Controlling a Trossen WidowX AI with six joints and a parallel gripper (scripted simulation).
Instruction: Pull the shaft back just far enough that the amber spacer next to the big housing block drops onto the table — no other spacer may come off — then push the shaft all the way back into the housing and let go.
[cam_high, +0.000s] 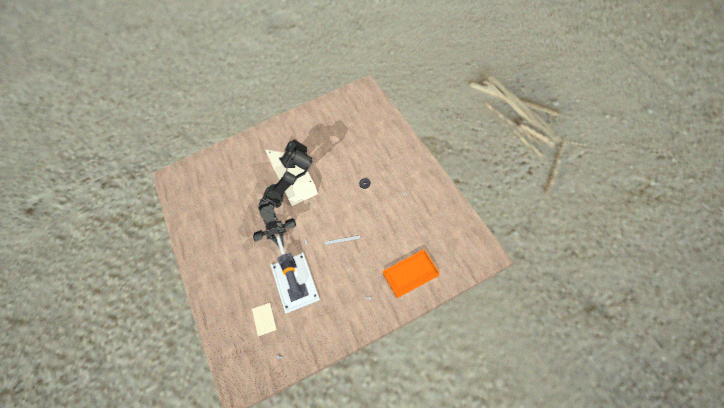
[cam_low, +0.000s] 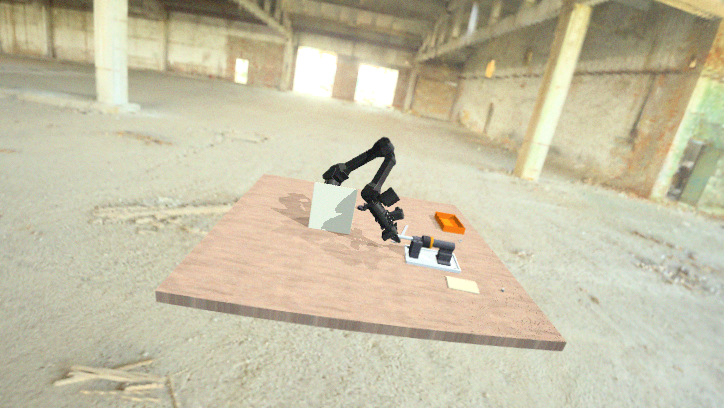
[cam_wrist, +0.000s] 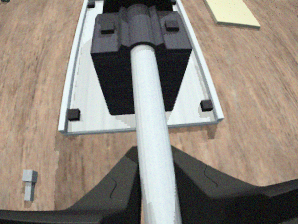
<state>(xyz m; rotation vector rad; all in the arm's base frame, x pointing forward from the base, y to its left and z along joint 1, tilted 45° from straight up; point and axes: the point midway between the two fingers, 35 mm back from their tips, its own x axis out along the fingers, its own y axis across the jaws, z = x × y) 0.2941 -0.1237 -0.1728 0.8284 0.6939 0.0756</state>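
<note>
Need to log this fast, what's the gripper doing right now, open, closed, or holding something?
Gripper: closed on the shaft.

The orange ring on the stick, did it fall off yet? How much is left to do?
Done: the tool has grabbed the pale shaft. In hand: it is clamped on the shaft's free end outside the small support block. The amber spacer sits on the shaft, not on the table. Left: drop that spacer only, push the shaft fully in, let go.
</note>
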